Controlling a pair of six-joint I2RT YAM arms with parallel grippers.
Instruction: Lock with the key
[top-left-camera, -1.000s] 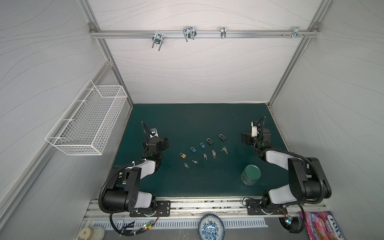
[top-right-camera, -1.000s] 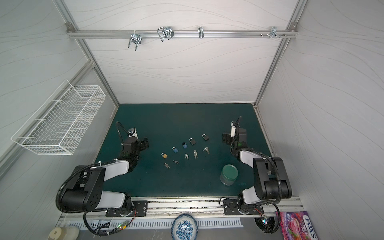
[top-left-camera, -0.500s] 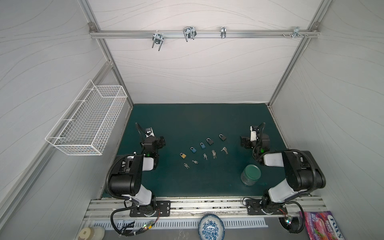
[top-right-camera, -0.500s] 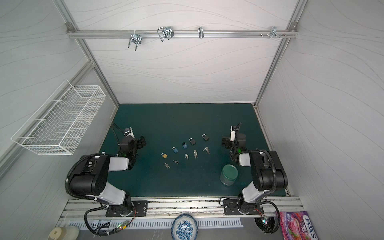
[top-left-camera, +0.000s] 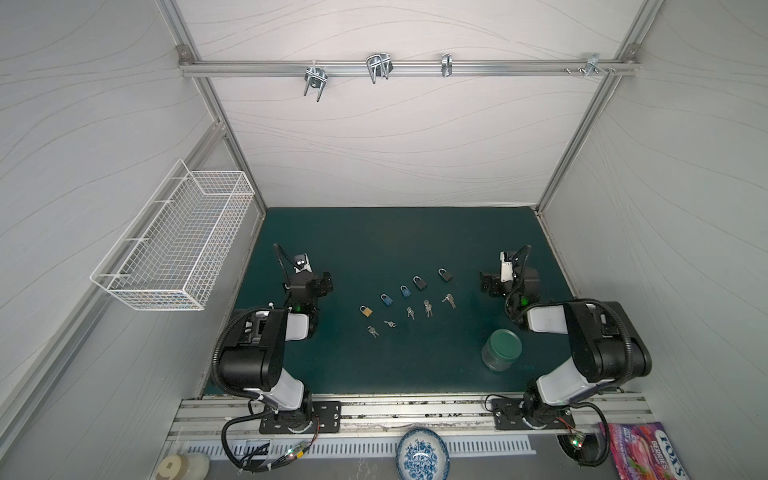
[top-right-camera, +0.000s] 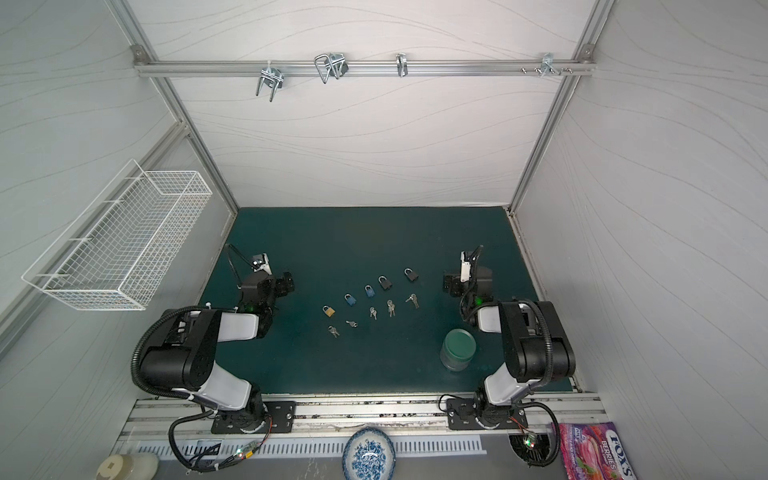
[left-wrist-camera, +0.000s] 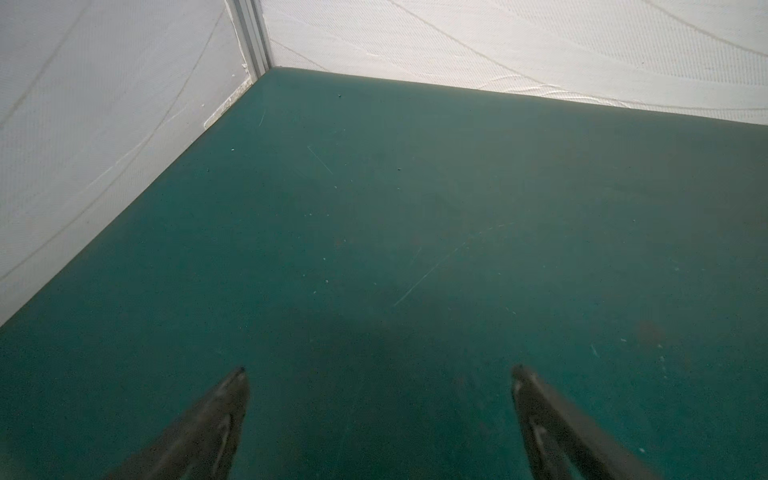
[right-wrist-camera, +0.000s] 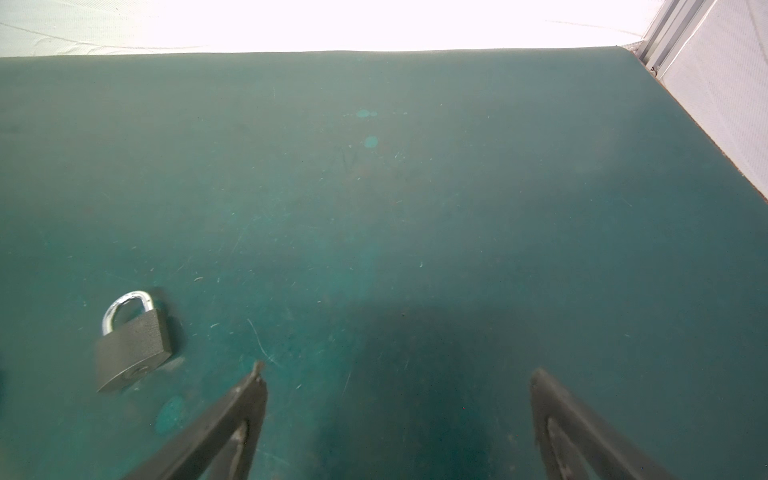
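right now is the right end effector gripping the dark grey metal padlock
No, the dark grey metal padlock lies flat on the green mat, apart from the open right end effector.

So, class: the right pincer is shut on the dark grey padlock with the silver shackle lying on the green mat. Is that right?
No. The right pincer is open and empty; the dark grey padlock with the silver shackle lies on the green mat beside it, untouched, as the right wrist view shows.

The left arm (top-left-camera: 257, 345) and right arm (top-left-camera: 594, 340) are coming down, elbows moving forward and lower, and the right gripper (top-left-camera: 485, 286) is drawing slightly back
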